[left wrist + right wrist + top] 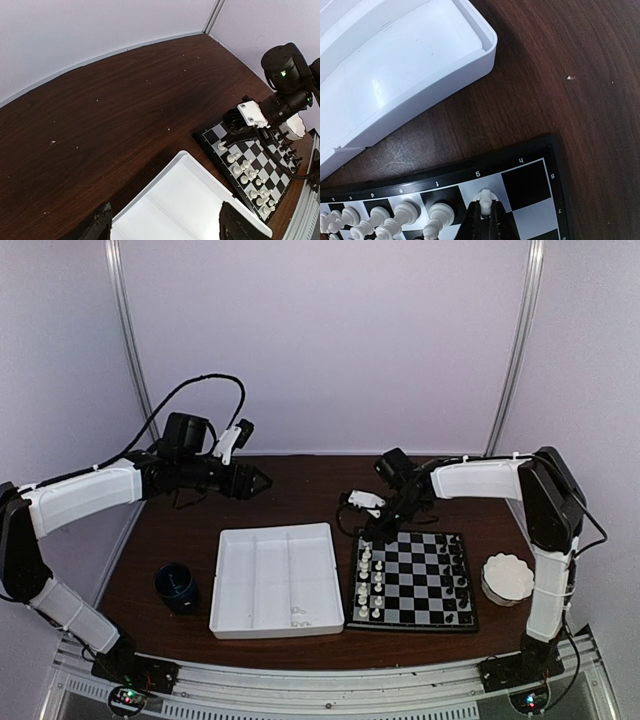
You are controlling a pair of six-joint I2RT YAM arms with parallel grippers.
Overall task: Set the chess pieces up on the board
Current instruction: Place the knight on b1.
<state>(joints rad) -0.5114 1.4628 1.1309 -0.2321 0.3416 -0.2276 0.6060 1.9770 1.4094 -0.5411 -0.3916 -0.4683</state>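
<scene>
Nearest the desk's near edge, right of centre, lies the board [412,626], its sides roughly parallel to the desk edges. White chessmen [370,585] fill its two left columns and black chessmen [456,575] its two right ones, so setup looks well along. Left of it sits the white tray [270,580], a few small white bits in its near right corner, probably leftover stock. A blue cup [177,585] stands toward the desk's left edge, and a white scalloped bowl [508,577] is just beside the board's right side. At the board's far left corner the right fingers [485,220] come down from above, closed on a white piece [485,196] over a light square in the outermost row. The piece stands upright, long axis vertical, head up; a top-down pinch keeps neighbouring pieces clear. Whether its base touches the square I cannot tell. Farthest, over the desk's far left, the left fingers [262,480] hang open and empty, tips pointing right, likely parked out of the way.
</scene>
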